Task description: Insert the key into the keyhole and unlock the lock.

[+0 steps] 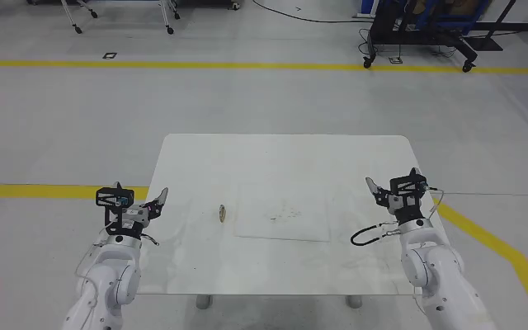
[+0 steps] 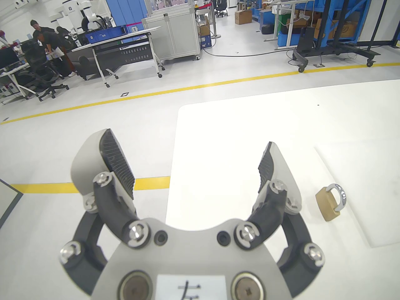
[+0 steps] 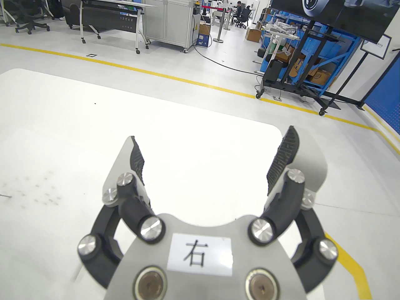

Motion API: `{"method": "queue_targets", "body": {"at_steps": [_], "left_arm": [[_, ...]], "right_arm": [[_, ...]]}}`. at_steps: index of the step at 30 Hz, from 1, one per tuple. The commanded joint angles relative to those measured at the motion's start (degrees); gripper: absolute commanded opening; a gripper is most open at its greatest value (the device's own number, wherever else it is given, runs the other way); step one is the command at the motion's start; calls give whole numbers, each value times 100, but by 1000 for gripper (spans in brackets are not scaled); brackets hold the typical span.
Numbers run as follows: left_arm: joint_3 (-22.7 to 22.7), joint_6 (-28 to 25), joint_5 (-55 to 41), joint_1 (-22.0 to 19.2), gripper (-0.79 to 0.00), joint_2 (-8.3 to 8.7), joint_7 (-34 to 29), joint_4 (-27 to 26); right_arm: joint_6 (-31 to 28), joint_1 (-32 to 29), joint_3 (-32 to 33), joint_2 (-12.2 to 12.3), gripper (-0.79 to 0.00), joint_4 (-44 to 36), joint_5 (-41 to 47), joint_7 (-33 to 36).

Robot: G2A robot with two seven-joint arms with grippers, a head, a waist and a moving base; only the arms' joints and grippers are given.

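Well clear of both wide-open jaws, padlock (image 2: 326, 204) on table (image 1: 289, 157); nearer the left pair.

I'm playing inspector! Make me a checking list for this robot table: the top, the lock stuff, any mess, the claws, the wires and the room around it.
Surface: white table with a thin white mat in the middle.
Job's things: brass padlock standing on edge at the mat's edge, on the left claw's side; I cannot pick out the key.
Clutter: faint dark marks on the mat.
Grippers: left claw and right claw both open, holding nothing, near opposite sides of the table.
Cables: black cable looped by the right wrist; another cable on the floor.
Surroundings: yellow floor lines, wheeled stand, blue shelves.
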Motion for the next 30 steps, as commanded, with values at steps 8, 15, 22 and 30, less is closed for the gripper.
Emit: {"method": "queue_targets", "body": {"at_steps": [8,15,22,30], "left_arm": [[0,0,0,0,0,0,0,0],[0,0,0,0,0,0,0,0],[0,0,0,0,0,0,0,0],[0,0,0,0,0,0,0,0]], "right_arm": [[-700,562,-465,-8,0,230,-278,448],[-700,562,-465,-8,0,230,-278,448],[-1192,717,-629,9,0,262,-499,542],[-3214,2073,-1489,13,0,1367,-931,442]]}}
